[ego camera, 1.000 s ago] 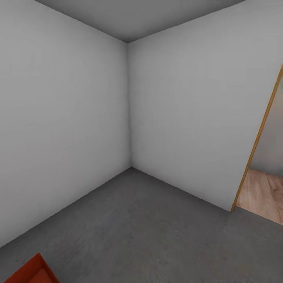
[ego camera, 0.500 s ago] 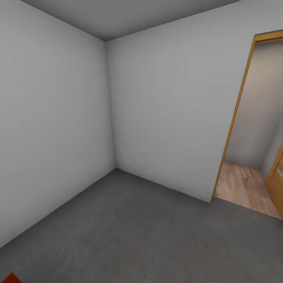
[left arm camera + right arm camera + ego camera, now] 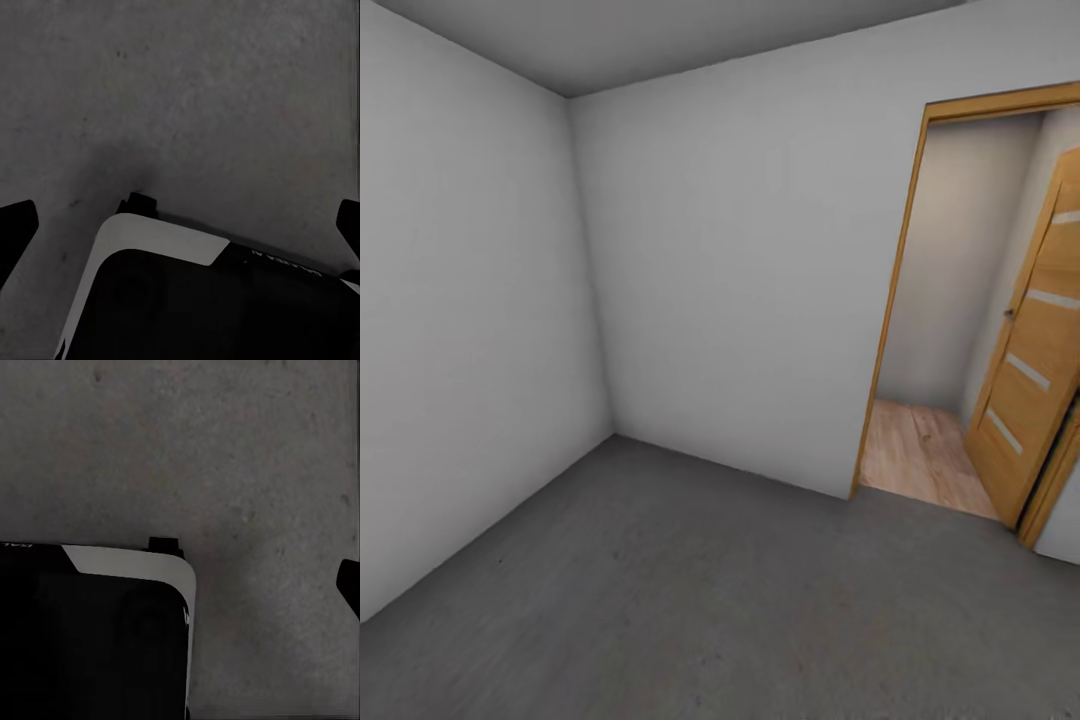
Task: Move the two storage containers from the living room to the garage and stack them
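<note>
I am in the garage, facing a corner of plain white-grey walls (image 3: 740, 280) above the dark grey concrete floor (image 3: 690, 600). The two storage containers are out of view. In the left wrist view, my left gripper (image 3: 180, 225) is open, its dark fingertips (image 3: 16, 225) far apart at the picture's edges, with nothing between them. In the right wrist view, my right gripper (image 3: 180, 585) hangs over the same floor; one fingertip (image 3: 349, 583) shows at the edge, as wide as an open jaw. Both wrist views look down past my own dark base (image 3: 187, 300).
A wood-framed doorway (image 3: 895, 300) opens in the right part of the far wall. Its wooden door (image 3: 1030, 370) stands swung open, and light wood-plank flooring (image 3: 920, 455) lies beyond it. Bare concrete stretches from me to the walls.
The camera has swung to the right. The orange-red container corner at the lower left slid out of the picture, and the doorway and its open door came into view.
</note>
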Motion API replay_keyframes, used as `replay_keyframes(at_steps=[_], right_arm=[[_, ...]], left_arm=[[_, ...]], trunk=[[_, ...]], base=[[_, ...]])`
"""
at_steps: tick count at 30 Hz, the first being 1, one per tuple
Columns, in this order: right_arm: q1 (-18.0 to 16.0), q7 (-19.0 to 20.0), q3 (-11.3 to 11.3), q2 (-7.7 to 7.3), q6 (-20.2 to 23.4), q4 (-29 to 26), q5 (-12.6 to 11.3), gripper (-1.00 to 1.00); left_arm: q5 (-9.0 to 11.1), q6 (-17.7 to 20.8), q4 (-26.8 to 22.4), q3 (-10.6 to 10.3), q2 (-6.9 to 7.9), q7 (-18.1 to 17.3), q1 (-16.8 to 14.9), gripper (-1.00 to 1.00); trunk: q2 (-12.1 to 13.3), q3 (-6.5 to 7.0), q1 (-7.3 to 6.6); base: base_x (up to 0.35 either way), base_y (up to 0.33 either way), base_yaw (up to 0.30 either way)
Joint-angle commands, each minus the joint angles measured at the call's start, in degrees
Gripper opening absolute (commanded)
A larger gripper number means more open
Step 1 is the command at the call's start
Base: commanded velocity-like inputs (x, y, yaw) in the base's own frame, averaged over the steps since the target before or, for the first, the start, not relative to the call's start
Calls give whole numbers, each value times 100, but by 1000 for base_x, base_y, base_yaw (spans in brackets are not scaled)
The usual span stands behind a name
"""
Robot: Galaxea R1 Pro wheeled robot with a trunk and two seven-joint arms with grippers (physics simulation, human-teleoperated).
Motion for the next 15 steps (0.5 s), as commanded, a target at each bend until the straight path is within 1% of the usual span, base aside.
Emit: replay_keyframes(at_steps=[1,15], right_arm=[[-9,-3,48,3,-32,19,-49,100],[-9,-2,48,3,-32,19,-46,100]], left_arm=[[44,-7,3,-12,2,-23,-2,100],[44,-7,3,-13,2,-26,-4,100]], trunk=[[-6,-8,1],[-6,-8,1]], base=[[0,0,-293],[0,0,-293]])
